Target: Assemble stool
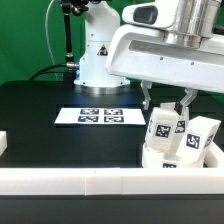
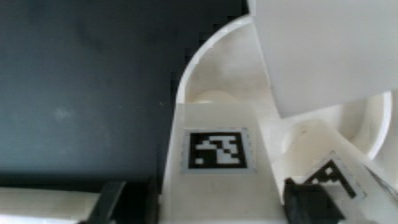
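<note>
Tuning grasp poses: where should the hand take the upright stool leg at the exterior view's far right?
Probably the upper end of that leg, coming down from above. It stands roughly upright with its top free, to the right of the gripper fingers, while its lower part sits behind the border rail and close beside the other stool parts, so a side approach looks crowded.

Arm [image 1: 150,45]: glossy white moulded shells, rounded joints, grey-dark seams between segments; one segment end shows a dark grey oval cap near the top of the exterior view. Base column behind, white, bulbous, with a ring of small dark dots or screw holes low on its side. Black post and black cable run up at the exterior view's left of the base. Wrist block broad, white, boxy with rounded corners, light grey underside. Gripper [image 1: 166,106]: two short light grey fingers [image 1: 148,101] under the white hand body. Wrist view shows only the two black fingertip ends [image 2: 111,197], blurred, squared-off
</note>
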Controlling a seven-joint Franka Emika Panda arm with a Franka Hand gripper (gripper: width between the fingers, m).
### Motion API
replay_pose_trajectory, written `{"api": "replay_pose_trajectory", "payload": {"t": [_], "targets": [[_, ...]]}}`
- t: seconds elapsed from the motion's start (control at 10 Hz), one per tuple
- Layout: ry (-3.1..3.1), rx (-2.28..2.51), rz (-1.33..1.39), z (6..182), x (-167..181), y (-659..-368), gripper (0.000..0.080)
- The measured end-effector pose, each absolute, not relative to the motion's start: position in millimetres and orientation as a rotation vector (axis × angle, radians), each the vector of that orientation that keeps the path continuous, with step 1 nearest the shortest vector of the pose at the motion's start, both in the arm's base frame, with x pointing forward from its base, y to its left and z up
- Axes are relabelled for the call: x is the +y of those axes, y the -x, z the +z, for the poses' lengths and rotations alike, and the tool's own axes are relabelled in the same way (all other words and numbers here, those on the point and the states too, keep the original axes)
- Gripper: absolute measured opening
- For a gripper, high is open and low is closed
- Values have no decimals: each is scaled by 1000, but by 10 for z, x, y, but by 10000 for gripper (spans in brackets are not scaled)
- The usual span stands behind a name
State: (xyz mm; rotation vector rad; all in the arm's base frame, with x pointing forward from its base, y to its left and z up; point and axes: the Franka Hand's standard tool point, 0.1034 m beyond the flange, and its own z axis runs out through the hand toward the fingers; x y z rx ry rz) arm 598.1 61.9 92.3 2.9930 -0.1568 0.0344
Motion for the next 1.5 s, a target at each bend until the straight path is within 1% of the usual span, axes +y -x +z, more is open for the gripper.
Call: {"api": "replay_pose_trajectory", "payload": {"t": [0.3, 0.6, 0.9, 1.2, 1.5], "targets": [[-2987, -703, 85, 900, 577, -5977, 333], [-2928, -1132, 173, 889, 568, -6020, 333], [-2801, -1467, 164, 891, 596, -6020, 333], [-2548, -1924, 122, 901, 675, -6017, 333], [-2287, -2279, 82, 889, 644, -6034, 333]]}}
